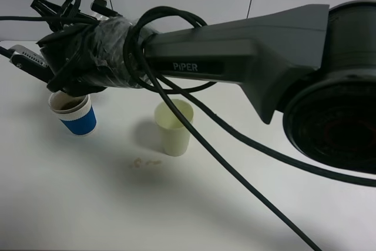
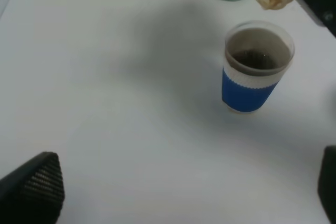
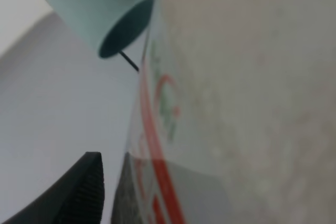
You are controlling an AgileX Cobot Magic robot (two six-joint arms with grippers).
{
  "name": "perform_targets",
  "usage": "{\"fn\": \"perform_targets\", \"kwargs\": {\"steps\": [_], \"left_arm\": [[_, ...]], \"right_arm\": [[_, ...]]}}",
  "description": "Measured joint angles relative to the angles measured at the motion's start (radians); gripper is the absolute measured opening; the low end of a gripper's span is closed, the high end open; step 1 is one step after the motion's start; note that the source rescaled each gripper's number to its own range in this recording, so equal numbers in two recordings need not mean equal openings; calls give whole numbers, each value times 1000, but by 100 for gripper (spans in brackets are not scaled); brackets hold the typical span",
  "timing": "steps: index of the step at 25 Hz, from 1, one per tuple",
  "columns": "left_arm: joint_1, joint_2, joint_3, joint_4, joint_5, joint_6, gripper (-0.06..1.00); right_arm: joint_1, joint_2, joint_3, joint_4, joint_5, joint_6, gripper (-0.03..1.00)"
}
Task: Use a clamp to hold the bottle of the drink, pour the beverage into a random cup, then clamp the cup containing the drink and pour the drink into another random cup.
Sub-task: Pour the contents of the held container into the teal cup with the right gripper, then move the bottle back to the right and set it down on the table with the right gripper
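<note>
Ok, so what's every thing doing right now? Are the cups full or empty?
Blue cup: upright, brown drink inside.
Bottle: held, near the teal tumbler.
Teal tumbler: standing, untouched.
Pale yellow-green tumbler: upright, looks empty.
Left gripper: open, holding nothing.
Right gripper: shut on the bottle.

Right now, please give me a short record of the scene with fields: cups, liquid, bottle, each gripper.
blue cup: upright, holds brown beverage
bottle: held by right gripper, shut
left gripper: open, empty, apart from blue cup
teal tumbler: near bottle, contents cannot be told
pale tumbler: upright, apart from blue cup
</note>
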Motion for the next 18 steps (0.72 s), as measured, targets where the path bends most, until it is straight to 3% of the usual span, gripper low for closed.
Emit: {"fn": "perform_targets", "kwargs": {"steps": [8, 18], "left_arm": [[0, 0, 0, 0, 0, 0, 93], [0, 0, 0, 0, 0, 0, 93]], "right_arm": [[-55, 0, 0, 155, 30, 128, 0], [-168, -51, 0, 330, 44, 454, 0]]}}
